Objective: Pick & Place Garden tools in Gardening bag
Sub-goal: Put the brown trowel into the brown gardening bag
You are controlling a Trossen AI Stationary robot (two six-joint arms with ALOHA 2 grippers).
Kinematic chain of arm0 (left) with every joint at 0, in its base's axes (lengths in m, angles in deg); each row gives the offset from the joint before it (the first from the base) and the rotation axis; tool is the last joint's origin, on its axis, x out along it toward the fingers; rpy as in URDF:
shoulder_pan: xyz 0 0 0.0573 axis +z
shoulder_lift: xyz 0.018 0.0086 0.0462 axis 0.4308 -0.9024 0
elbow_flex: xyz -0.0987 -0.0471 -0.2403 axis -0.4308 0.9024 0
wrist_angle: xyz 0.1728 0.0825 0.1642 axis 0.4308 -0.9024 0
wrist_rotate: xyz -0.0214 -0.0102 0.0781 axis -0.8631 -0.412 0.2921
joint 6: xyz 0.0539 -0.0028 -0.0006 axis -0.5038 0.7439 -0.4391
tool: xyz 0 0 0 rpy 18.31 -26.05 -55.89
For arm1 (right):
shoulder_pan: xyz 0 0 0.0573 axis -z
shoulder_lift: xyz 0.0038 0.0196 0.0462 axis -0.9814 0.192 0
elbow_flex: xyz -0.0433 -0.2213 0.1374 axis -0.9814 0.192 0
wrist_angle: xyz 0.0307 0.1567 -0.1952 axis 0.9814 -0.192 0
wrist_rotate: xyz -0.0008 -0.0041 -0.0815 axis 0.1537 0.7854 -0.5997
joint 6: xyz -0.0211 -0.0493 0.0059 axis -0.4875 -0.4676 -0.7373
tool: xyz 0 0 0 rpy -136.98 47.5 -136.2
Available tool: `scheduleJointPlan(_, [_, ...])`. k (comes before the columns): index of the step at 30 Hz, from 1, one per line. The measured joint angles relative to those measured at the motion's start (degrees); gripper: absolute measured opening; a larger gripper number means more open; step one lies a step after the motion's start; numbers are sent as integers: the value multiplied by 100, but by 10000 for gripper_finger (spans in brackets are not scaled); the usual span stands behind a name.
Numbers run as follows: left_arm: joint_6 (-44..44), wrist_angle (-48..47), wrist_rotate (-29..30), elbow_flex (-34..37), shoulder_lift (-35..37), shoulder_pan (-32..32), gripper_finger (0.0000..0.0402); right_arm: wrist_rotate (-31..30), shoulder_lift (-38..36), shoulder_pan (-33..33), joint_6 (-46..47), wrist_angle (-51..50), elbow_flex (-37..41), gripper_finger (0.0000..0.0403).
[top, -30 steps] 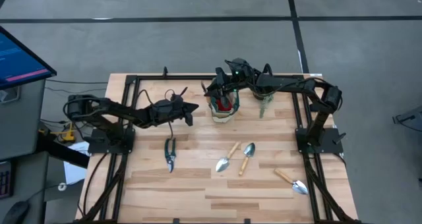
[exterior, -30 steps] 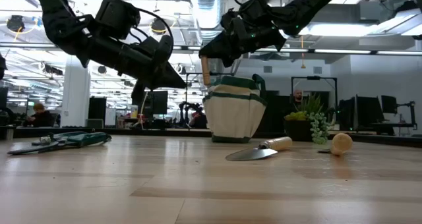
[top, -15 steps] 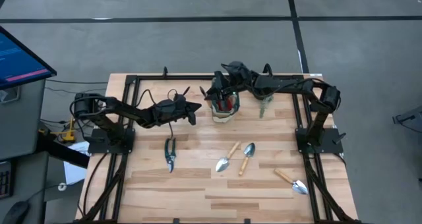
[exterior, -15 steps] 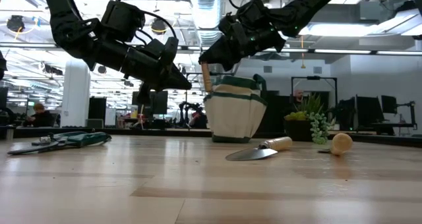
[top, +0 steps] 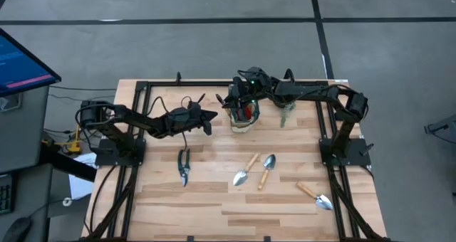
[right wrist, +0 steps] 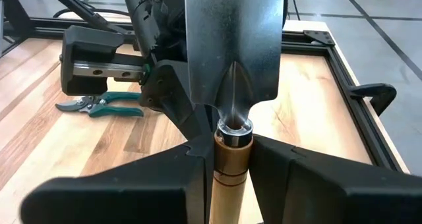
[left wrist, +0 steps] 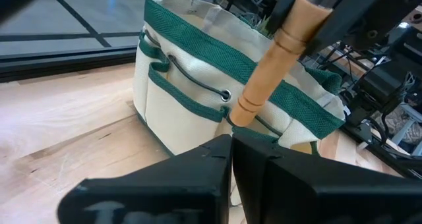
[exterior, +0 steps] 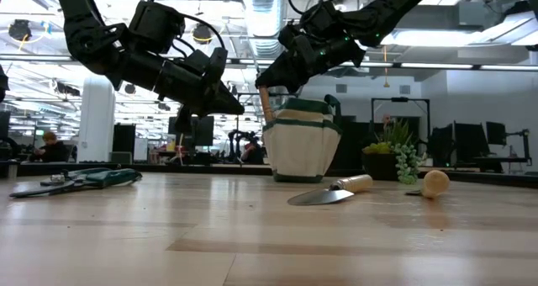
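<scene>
The green-and-cream gardening bag [top: 243,121] stands upright at the table's far middle, with a red piece [top: 246,114] inside it. My right gripper [top: 239,100] is above the bag's left side, shut on a trowel [right wrist: 231,46] with a silver blade and a wooden handle. The handle's free end [left wrist: 241,112] is at the green band on the bag's left wall. My left gripper [top: 209,117] is shut and empty, just left of the bag [left wrist: 191,85]. Pruning shears [top: 184,165] and three trowels [top: 246,171] [top: 266,167] [top: 315,194] lie flat on the table. My right gripper pinches the trowel's wooden handle just below the metal collar [right wrist: 231,155] between its two fingers. The fingers slant down from the table's right. The blade stands up above the fingers, and the handle [exterior: 266,105] hangs tilted below them, clear of the table, its end against the bag's left wall.
A small potted green plant [top: 285,114] stands right of the bag, under my right arm. A black frame [top: 146,85] runs around the table. The bare wood at the near side holds only the loose tools.
My left gripper has held almost still. My right gripper has gone down and a little toward the near edge with the trowel, so the handle's end has dropped to the bag's left wall.
</scene>
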Motion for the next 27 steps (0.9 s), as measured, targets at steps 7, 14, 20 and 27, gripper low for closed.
scheduleJointPlan(7, [0, 0, 0, 0, 0, 0, 1, -7, -53, -7, 0, -218, 0, 60])
scheduleJointPlan(14, [0, 0, -2, 0, 0, 0, 1, -35, -53, -135, -42, -354, -35, 60])
scheduleJointPlan(20, [0, 0, -4, 0, 0, 0, 1, -161, -53, -271, -250, -720, -324, 60])
scheduleJointPlan(27, [0, 0, -7, 0, 0, 0, 1, -465, -53, -295, -520, -1546, -692, 60])
